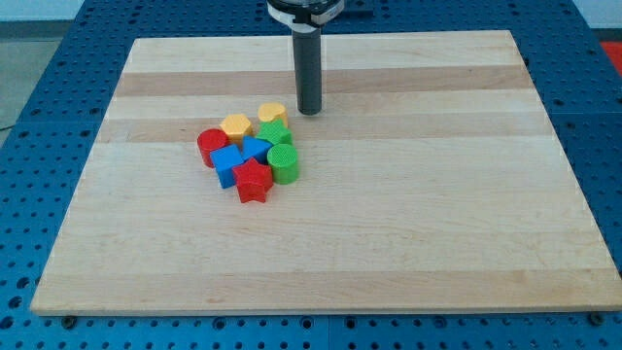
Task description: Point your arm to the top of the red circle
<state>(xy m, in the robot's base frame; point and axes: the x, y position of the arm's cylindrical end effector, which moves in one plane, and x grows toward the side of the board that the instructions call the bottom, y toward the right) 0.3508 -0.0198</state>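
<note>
The red circle [211,146] is a short red cylinder at the left end of a tight cluster of blocks on the wooden board [408,224]. My tip [309,111] rests on the board above and to the right of the cluster, just right of a yellow block [272,113]. The tip is well to the right of the red circle and touches no block. Around the red circle lie a yellow hexagon-like block [235,125], a blue cube [227,163] and a red star-like block [253,181].
The cluster also holds a green star-like block [275,133], a green cylinder [284,163] and a second blue block [256,149]. The board sits on a blue perforated table [58,78].
</note>
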